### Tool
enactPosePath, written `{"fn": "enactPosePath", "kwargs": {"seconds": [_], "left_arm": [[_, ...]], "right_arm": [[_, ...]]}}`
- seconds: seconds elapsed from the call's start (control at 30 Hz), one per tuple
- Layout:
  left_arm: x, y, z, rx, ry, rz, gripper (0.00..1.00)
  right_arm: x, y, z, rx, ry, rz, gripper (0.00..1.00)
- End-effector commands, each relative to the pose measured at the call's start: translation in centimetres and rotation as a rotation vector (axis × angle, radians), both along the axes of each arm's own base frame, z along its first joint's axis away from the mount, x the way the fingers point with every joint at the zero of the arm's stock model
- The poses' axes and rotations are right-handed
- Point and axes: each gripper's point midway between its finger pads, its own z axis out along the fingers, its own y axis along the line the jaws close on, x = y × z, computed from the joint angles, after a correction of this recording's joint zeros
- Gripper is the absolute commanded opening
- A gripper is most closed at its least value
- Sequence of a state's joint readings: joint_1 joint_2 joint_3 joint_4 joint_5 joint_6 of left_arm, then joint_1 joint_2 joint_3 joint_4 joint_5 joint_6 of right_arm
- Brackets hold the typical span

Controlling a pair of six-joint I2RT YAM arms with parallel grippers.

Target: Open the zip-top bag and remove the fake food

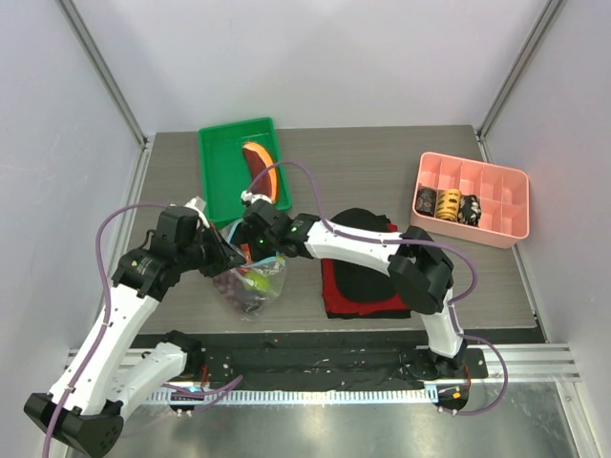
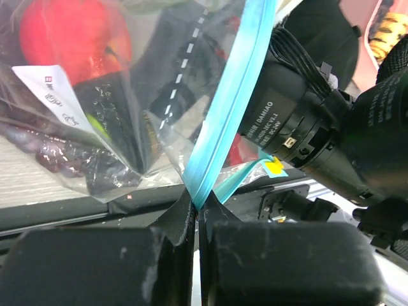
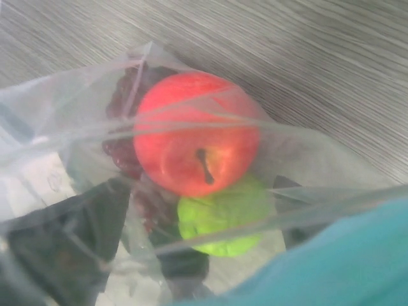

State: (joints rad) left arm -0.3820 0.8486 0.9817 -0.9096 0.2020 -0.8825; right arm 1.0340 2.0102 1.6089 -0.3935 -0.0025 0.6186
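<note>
The zip-top bag (image 1: 250, 284) stands on the table between my two grippers. My left gripper (image 1: 225, 256) is shut on its light blue zip strip (image 2: 220, 121), pinched between the fingertips (image 2: 182, 213) in the left wrist view. My right gripper (image 1: 256, 240) is at the bag's mouth from above, and its dark fingers (image 3: 64, 239) stand apart, blurred behind the plastic. Below it in the bag lie the red apple (image 3: 194, 140), the small green piece (image 3: 223, 220) and the purple grapes (image 3: 121, 150). The apple (image 2: 70, 35) and grapes (image 2: 57, 156) also show in the left wrist view. The melon slice (image 1: 262, 166) lies in the green tray.
The green tray (image 1: 221, 172) is at the back left. A pink divided box (image 1: 473, 198) with dark and yellow items is at the back right. A black and red cloth (image 1: 358, 277) lies under the right arm, right of the bag.
</note>
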Motion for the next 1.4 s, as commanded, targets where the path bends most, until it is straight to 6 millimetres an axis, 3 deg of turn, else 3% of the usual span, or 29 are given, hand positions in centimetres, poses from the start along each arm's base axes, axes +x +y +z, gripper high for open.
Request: {"fn": "enactPosePath", "kwargs": {"seconds": [0.0,0.2,0.37,0.5,0.53,0.57,0.63,0.67,0.73,0.77,0.93,1.07,1.2,1.37], "left_arm": [[-1.0,0.6,-1.1,0.036,0.026,-0.008,0.00],[-1.1,0.0,-0.9,0.010,0.029,-0.035,0.00],[-1.5,0.2,-1.0,0.011,0.039,-0.032,0.00],[-1.9,0.8,-1.4,0.024,0.039,-0.001,0.00],[-1.9,1.0,-1.3,0.025,0.033,0.009,0.00],[-2.0,1.0,-1.4,0.026,0.036,0.012,0.00],[-1.9,1.2,-1.4,0.026,0.033,0.026,0.00],[-1.8,1.4,-1.3,0.033,0.025,0.034,0.00],[-1.8,1.7,-1.2,0.047,0.019,0.047,0.00],[-1.7,2.2,-1.3,0.066,0.017,0.062,0.00],[-1.3,3.4,-1.6,0.130,0.014,0.110,0.00],[-0.3,4.1,-1.3,0.180,-0.012,0.122,0.00],[0.5,5.1,-1.6,0.243,-0.019,0.162,0.00],[-0.1,5.5,-3.6,0.276,0.052,0.158,0.00]], "right_arm": [[0.0,3.8,0.6,0.127,-0.053,0.065,1.00],[0.1,5.4,-3.8,0.155,-0.037,0.057,1.00],[1.2,6.5,-4.2,0.159,-0.094,0.012,1.00],[2.4,6.2,-1.7,0.173,-0.163,-0.017,0.94],[2.6,6.1,-1.0,0.175,-0.187,-0.014,0.88],[2.8,6.0,-0.8,0.170,-0.200,-0.015,0.76],[2.9,5.7,-0.5,0.154,-0.211,0.000,0.68],[2.7,5.6,0.1,0.156,-0.214,0.009,0.50],[2.2,5.2,0.6,0.137,-0.204,0.028,0.41],[2.0,4.8,1.9,0.142,-0.207,0.030,0.30],[0.0,1.2,3.1,0.016,-0.156,0.062,0.09],[-2.6,-2.4,4.1,-0.070,-0.090,0.115,0.05],[-5.6,-4.2,6.2,-0.069,0.001,0.181,0.03],[-4.9,-5.2,14.8,0.077,-0.157,0.161,0.04]]}}
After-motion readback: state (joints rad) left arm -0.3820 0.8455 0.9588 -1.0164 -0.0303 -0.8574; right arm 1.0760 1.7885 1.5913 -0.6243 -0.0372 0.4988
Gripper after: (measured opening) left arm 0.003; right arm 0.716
